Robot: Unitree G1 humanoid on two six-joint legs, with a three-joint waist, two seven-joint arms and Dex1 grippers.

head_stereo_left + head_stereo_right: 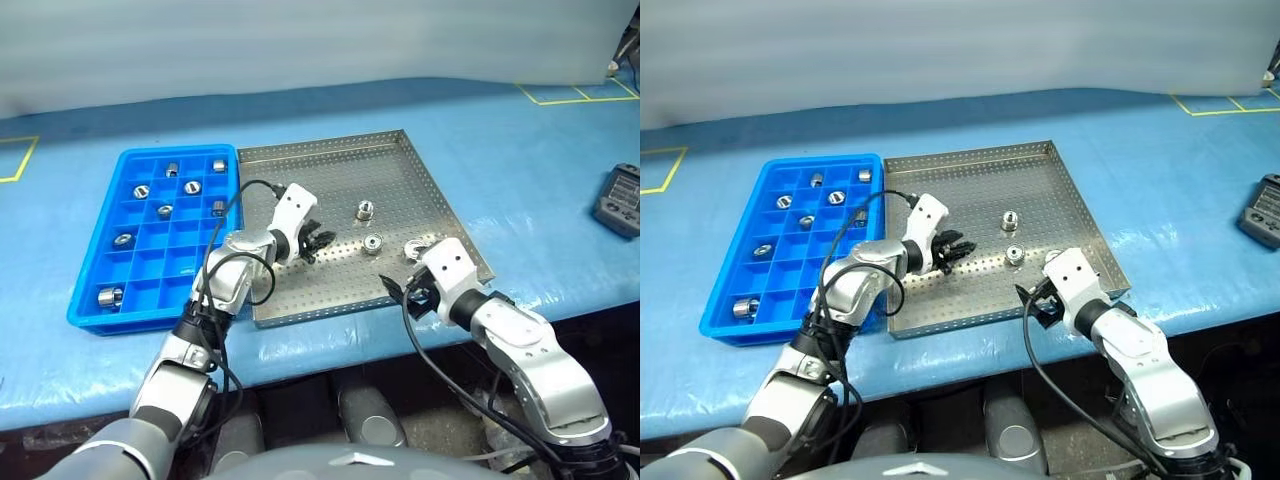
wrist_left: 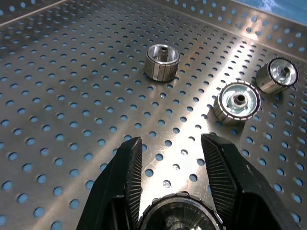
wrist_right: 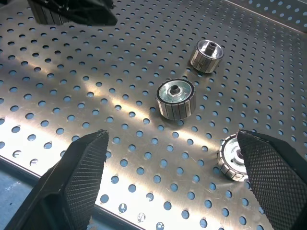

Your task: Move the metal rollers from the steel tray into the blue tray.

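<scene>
left gripper (image 2: 170,191): clamped on 1 shiny silver metal roller (image 2: 176,216), above the grey perforated steel tray (image 1: 300,170) near its front-left part | right gripper (image 3: 172,177): fingers wide apart at the tray's front-right corner | 3 rollers (image 3: 175,98) lie on the tray's right half | bright blue compartment tray (image 1: 100,315) touching its left edge holds 8

The roller (image 2: 176,215) between the left gripper's (image 2: 173,167) jaws is cut off by the left wrist view's lower edge. A dark device (image 1: 620,200) on the desk (image 1: 520,150) is cropped at the edge, details too small to read.
</scene>
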